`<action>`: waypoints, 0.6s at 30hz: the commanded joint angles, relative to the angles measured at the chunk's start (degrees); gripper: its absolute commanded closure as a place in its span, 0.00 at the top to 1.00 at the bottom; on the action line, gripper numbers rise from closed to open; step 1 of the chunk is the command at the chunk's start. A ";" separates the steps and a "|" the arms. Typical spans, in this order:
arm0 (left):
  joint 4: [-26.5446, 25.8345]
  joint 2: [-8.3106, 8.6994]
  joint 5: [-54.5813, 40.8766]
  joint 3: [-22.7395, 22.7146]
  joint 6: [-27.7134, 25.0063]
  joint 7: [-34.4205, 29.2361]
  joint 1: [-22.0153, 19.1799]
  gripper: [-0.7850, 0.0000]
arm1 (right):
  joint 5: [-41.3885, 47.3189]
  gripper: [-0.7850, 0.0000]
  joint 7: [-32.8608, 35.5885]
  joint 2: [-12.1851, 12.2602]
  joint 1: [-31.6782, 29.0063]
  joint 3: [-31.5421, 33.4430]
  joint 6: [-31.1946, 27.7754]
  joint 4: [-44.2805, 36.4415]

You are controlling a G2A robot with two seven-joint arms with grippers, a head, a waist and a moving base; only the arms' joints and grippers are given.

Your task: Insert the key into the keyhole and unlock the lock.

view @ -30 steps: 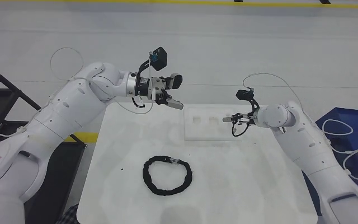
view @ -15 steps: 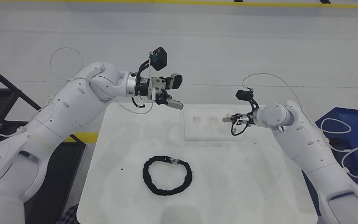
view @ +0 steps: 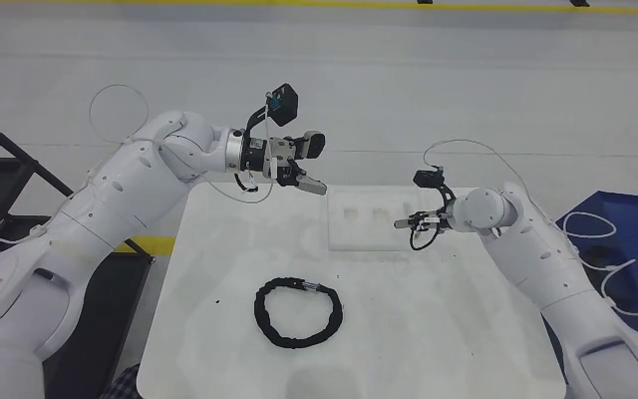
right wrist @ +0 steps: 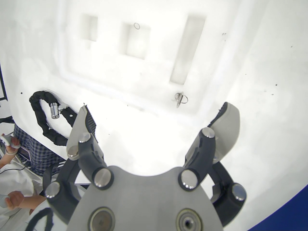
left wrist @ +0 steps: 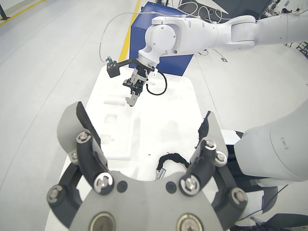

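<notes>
2 tools, both empty. Left tool (left wrist: 144, 112) spread, hanging above far left corner of surface (view: 449, 329). Right tool (right wrist: 155, 108) spread, above foam tray (view: 349, 237), not touching key (right wrist: 180, 98). Key stands upright in tray, just beside end of long slot (right wrist: 189, 49). Chain lock (view: 298, 312) lies as closed loop on surface, well apart from key, keyhole end (right wrist: 54, 112) bare. You have nothing done yet: key pickup, insertion, turn all left.
</notes>
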 commanded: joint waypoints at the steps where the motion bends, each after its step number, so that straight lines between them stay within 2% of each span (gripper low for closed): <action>1: 0.00 0.00 0.00 0.00 0.00 0.00 0.00 1.00 | 0.29 1.00 0.22 -0.47 0.54 -0.70 -0.55 1.42; 7: 0.00 0.00 0.00 0.00 0.00 0.00 0.00 1.00 | 0.44 0.98 0.49 -1.82 2.01 -2.53 -1.92 4.93; 9: 0.00 0.00 0.00 0.00 0.00 0.00 0.00 1.00 | 0.15 0.90 0.67 -2.20 2.46 -3.07 -1.94 5.88; 11: 0.00 0.00 0.00 0.00 0.00 0.00 0.00 1.00 | -0.42 0.87 1.15 -2.57 2.94 -3.67 -1.63 6.80; 14: 0.00 0.00 0.00 0.00 0.00 0.00 0.00 1.00 | -1.66 0.70 0.97 -3.10 3.59 -4.47 -0.30 8.18; 18: 0.00 0.00 0.00 0.00 0.00 0.00 0.00 1.00 | -2.59 0.64 0.25 -3.76 4.20 -5.10 1.23 9.89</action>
